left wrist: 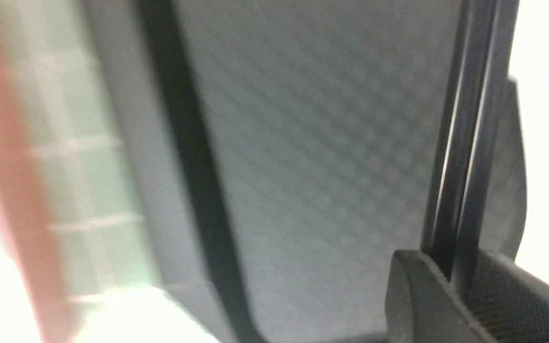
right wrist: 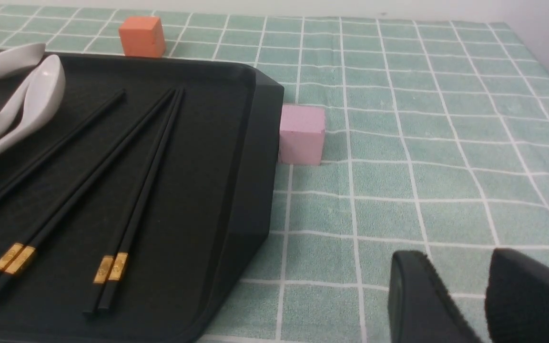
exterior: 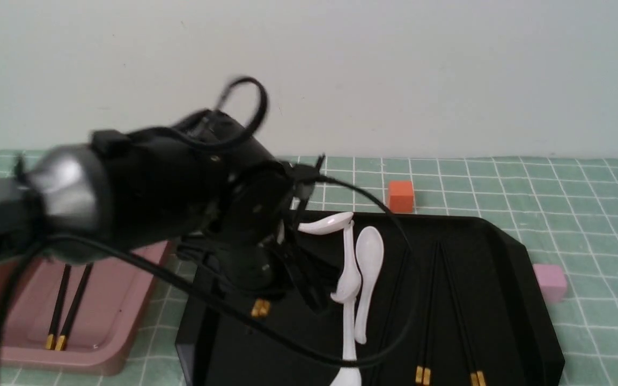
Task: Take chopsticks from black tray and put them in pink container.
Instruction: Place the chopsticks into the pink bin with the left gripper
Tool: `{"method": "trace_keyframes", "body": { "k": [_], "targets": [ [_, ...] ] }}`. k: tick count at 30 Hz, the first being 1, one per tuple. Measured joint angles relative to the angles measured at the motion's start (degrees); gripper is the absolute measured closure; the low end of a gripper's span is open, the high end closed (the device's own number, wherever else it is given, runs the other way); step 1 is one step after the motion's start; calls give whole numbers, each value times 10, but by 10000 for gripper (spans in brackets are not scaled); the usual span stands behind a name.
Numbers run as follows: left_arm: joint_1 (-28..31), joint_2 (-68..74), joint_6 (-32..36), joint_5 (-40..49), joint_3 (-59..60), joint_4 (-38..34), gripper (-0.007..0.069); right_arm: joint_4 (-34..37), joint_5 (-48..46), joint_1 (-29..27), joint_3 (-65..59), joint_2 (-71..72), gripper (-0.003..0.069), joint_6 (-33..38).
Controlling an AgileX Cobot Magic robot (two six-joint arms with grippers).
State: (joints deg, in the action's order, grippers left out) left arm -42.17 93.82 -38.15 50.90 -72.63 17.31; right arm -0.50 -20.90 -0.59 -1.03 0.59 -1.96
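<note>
My left gripper is shut on a pair of black chopsticks over the left part of the black tray. Their gold ends show under the blurred arm in the front view. Two more pairs lie on the tray's right part, gold ends toward me, and show in the right wrist view as chopsticks. The pink container stands left of the tray and holds one pair. My right gripper is open over the cloth beside the tray, out of the front view.
Several white soup spoons lie mid-tray, partly under the left arm's cable. An orange cube sits behind the tray and a small pale pink cube touches its right rim. The green checked cloth stretches to the right.
</note>
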Motion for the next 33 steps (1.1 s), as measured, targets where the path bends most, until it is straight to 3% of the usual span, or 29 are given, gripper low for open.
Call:
{"method": "trace_keyframes", "body": {
  "k": [3,8,10,17,21,30,33],
  "targets": [
    [9,-44,-21,23,0,46,503,0,0,0,0,0,419,0],
    [109,-86,-26,75,0,48,503,0,0,0,0,0,419,0],
    [195,-86,5,78,6,17,503,0,0,0,0,0,419,0],
    [358,-42,118,-1,45,-66,503,0,0,0,0,0,419,0],
    [391,9,141,-30,47,-80,503,0,0,0,0,0,419,0],
    [395,101,145,-67,47,-86,496,0,0,0,0,0,419,0],
    [395,113,146,-68,47,-89,423,0,0,0,0,0,419,0]
  ]
}}
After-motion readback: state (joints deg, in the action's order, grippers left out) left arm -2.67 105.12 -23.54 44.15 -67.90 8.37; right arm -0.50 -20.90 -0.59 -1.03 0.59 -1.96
